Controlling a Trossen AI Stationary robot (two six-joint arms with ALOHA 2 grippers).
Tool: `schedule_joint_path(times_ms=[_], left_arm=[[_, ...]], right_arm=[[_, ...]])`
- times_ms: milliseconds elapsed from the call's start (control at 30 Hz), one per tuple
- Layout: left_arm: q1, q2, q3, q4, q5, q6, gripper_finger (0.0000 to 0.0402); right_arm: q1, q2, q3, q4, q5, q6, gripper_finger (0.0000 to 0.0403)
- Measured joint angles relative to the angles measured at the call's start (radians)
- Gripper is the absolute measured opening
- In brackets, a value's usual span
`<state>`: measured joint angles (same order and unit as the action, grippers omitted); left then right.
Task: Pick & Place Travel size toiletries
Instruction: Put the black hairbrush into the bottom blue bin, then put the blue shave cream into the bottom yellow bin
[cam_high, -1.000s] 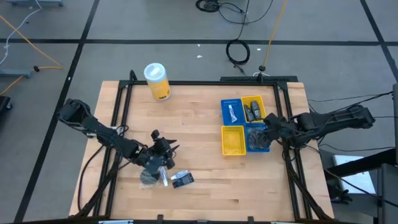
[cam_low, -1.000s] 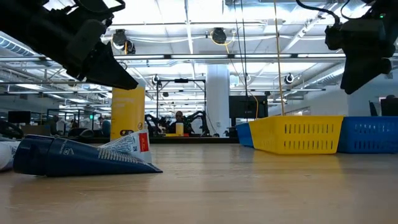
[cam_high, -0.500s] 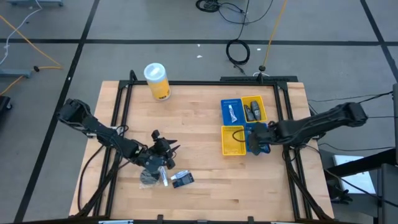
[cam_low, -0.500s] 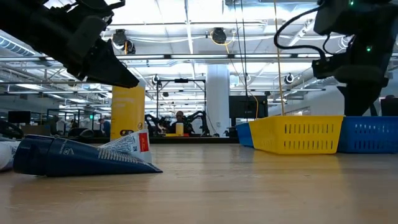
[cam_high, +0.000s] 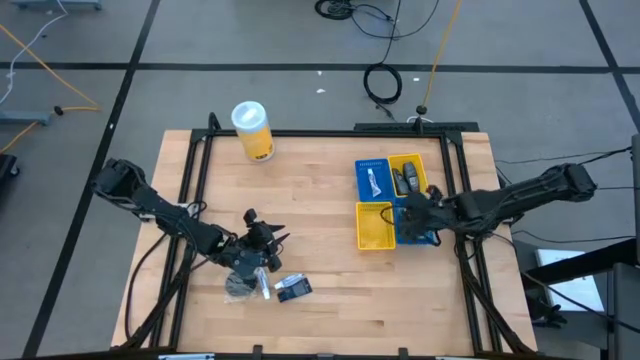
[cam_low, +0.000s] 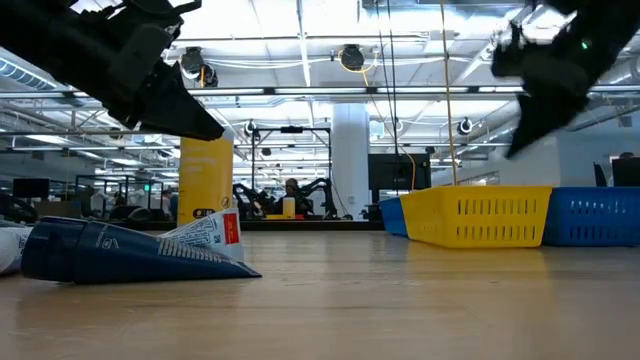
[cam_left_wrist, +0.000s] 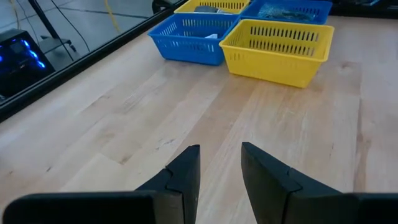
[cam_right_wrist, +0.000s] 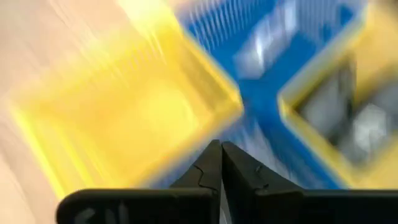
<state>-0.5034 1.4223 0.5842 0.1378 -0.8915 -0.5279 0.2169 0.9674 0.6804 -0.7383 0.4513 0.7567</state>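
Since half a second ago the right gripper has shifted toward the far blue-and-yellow tray, now over the middle where its four compartments meet. Its fingers are pressed together, holding nothing (the wrist view is smeared). The left gripper has not moved; its fingers stand slightly apart, empty, a hand's breadth or more above bare worktop beyond the toiletries, well apart from the tray.
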Motion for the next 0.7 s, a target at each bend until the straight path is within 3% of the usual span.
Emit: schedule_joint_path(times_ms=[100,200,333,433,533,700], left_arm=[[0.0,0.0,0.0,0.017,-0.004,0.006,0.0118],[-0.006,0.0,0.0,0.071,-0.01,0.05,0.0118],[-0.037,0.013,0.0,0.23,-0.069,0.182,0.0118],[-0.056,0.044,0.0,0.379,-0.102,0.297,0.0118],[-0.036,0.078,0.0,0.507,-0.065,0.328,0.0118],[0.039,0.111,0.001,0.597,0.103,0.279,0.0118]], right_arm=[[0.037,-0.039,-0.045,0.254,0.112,-0.135,0.0003],[0.075,-0.03,-0.139,0.632,0.114,-0.342,0.0004],[0.131,0.063,-0.303,1.227,-0.037,-0.654,0.0004],[0.169,0.181,-0.39,1.575,-0.117,-0.803,0.0004],[0.205,0.295,-0.416,1.728,-0.113,-0.897,0.0004],[0.232,0.445,-0.381,1.782,-0.115,-0.984,0.0004]])
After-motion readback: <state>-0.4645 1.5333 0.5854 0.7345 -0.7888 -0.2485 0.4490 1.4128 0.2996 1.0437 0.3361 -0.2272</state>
